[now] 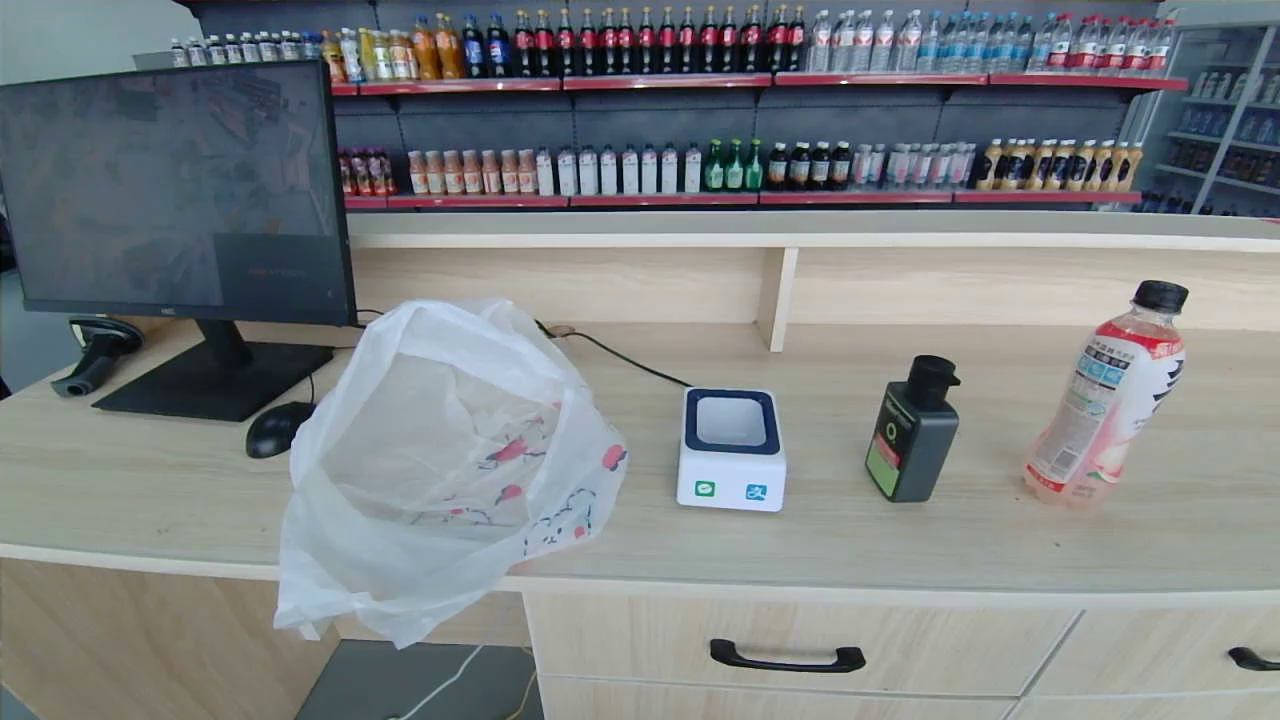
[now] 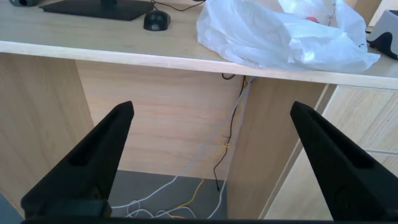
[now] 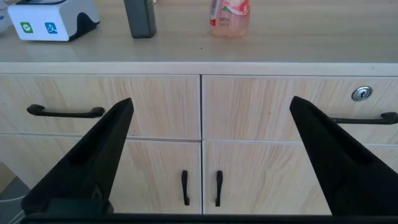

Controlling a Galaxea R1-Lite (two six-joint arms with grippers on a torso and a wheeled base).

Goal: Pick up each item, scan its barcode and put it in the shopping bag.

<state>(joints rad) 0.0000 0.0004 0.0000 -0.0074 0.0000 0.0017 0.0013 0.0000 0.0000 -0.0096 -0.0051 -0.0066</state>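
While your left gripper (image 2: 211, 109) and right gripper (image 3: 211, 106) hang spread empty below the pale wooden counter (image 1: 1000, 540), raise the right and pinch the dark grey bottle (image 1: 912, 432) mid-body.

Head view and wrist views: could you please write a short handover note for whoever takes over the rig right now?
Left gripper: jaws open, empty, low before the counter, below the shopping bag.
Right gripper: jaws open, empty, low before the drawers.
Shopping bag stands open left of the scanner; dark bottle and pink drink bottle stand right of it.
Done: neither item bagged.
Left: pick, scan and bag both.
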